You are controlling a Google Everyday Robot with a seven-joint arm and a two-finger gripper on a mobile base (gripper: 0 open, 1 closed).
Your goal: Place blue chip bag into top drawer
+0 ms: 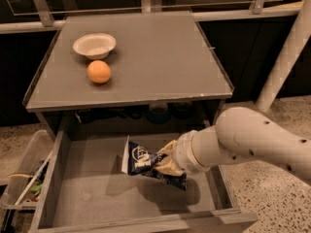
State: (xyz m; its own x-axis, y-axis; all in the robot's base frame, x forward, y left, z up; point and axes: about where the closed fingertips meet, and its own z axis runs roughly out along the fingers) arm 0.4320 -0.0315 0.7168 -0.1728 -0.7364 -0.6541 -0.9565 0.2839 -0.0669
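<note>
Just above the top drawer [92,198], claw [166,162] clasps blue chip bag [139,158].

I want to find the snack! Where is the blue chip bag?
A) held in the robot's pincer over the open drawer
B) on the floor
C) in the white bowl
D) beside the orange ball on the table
A: the pincer is clamped on the blue chip bag, holding it over the open top drawer.

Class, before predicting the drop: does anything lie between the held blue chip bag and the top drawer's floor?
Nothing visible does. The gripper holds the blue chip bag above the open top drawer, over bare floor.
</note>
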